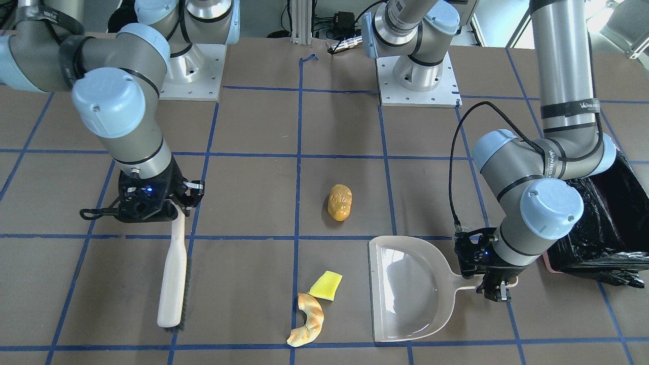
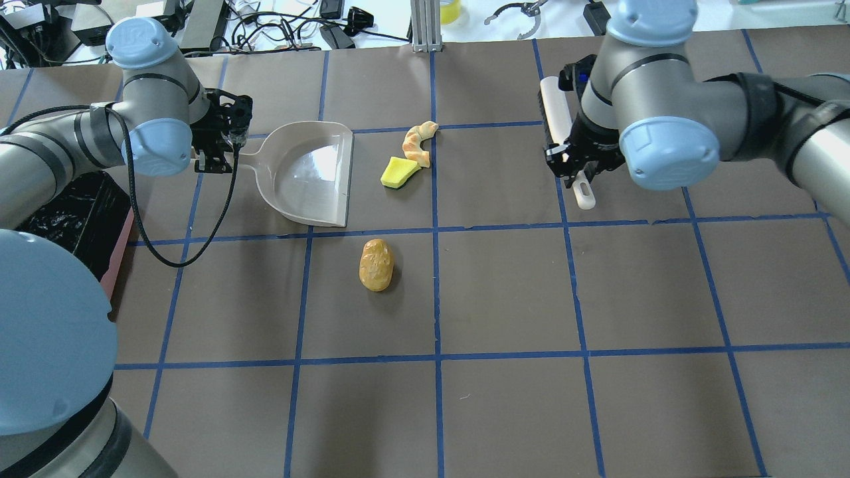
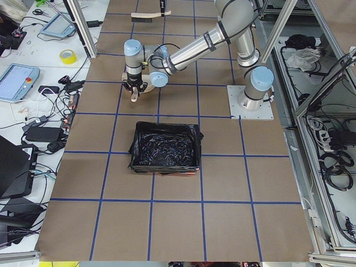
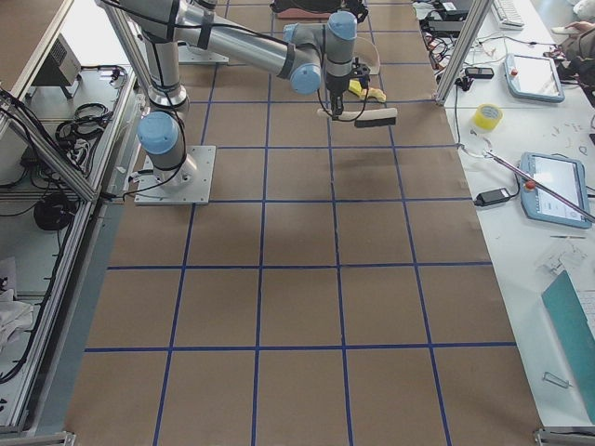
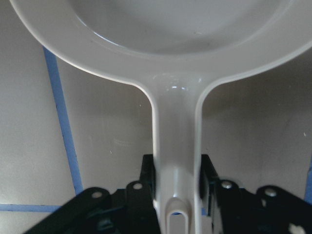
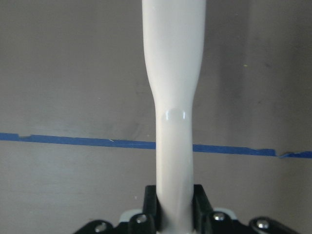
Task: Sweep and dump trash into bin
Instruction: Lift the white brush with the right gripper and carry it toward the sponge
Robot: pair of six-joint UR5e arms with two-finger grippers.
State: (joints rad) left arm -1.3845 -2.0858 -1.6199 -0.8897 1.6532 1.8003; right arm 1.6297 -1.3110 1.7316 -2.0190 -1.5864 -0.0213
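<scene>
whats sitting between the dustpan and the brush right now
In the overhead view, the yellow wedge and the croissant, side by side, lie between the dustpan and the brush; the bun sits off that line.

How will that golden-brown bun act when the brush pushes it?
The bun looks rounded and oval, so it may roll or veer sideways rather than slide straight. It seems small and probably light, so a gentle push should move it.

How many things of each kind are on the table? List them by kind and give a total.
Trash pieces: 3 (bun, yellow wedge, croissant)
Dustpan: 1
Brush: 1
Bin: 1
Total: 6
</scene>
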